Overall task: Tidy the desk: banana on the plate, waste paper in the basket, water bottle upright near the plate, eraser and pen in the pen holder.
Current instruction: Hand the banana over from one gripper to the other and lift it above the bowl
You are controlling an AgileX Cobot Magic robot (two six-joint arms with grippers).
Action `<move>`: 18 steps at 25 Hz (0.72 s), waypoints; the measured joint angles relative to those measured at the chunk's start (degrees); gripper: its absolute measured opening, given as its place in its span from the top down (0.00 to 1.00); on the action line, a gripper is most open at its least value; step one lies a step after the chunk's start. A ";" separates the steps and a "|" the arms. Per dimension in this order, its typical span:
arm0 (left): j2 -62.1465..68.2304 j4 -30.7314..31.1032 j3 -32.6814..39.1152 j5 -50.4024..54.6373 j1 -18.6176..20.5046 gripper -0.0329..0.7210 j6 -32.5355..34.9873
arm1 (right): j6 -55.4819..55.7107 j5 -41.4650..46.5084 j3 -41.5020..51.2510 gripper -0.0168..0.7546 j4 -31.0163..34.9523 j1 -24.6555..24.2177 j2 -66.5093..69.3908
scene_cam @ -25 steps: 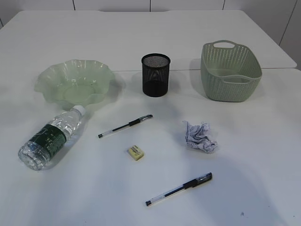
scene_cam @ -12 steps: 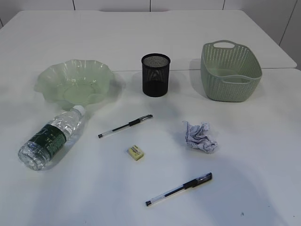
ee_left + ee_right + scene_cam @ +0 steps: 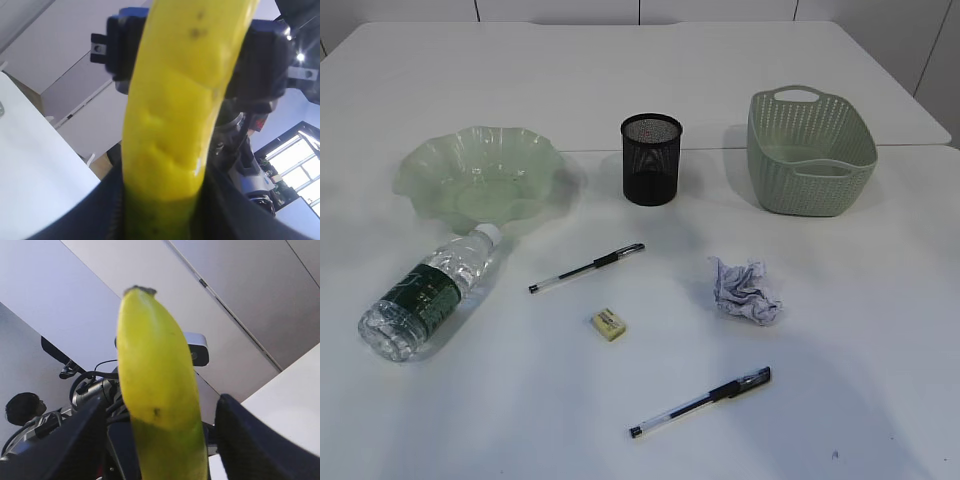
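Observation:
A yellow banana (image 3: 175,125) fills the left wrist view, and my left gripper (image 3: 162,205) is shut on its greenish lower part. In the right wrist view the same banana (image 3: 155,380) stands between the spread fingers of my right gripper (image 3: 165,440), with gaps on both sides. Neither gripper nor the banana shows in the exterior view. On the table are a green wavy plate (image 3: 430,170), a water bottle (image 3: 425,293) lying on its side, a black mesh pen holder (image 3: 651,160), a green basket (image 3: 810,150), crumpled paper (image 3: 745,290), a yellow eraser (image 3: 608,324) and two pens (image 3: 588,268) (image 3: 702,402).
The right gripper's black body (image 3: 260,55) shows behind the banana in the left wrist view. Both wrist cameras point about level at the walls and the other arm. A white table edge (image 3: 30,150) shows at the left.

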 joint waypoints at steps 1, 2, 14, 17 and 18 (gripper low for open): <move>0.00 0.11 0.00 0.00 0.00 0.61 0.00 | 0.00 0.00 -0.48 0.32 0.00 0.00 0.00; 0.00 0.11 0.00 0.00 0.00 0.61 0.00 | 0.00 0.00 -0.89 0.32 -0.26 0.00 0.00; 0.00 1.49 0.00 -0.30 1.84 0.61 0.00 | 3.44 0.19 -1.53 0.32 -11.42 -0.98 -0.40; 0.00 1.59 0.00 -0.43 2.43 0.61 0.00 | 3.56 -0.17 -1.53 0.32 -12.59 -1.02 -0.40; 0.00 1.70 0.00 -0.43 2.47 0.61 0.00 | 3.56 -0.16 -1.53 0.32 -12.71 -1.11 -0.40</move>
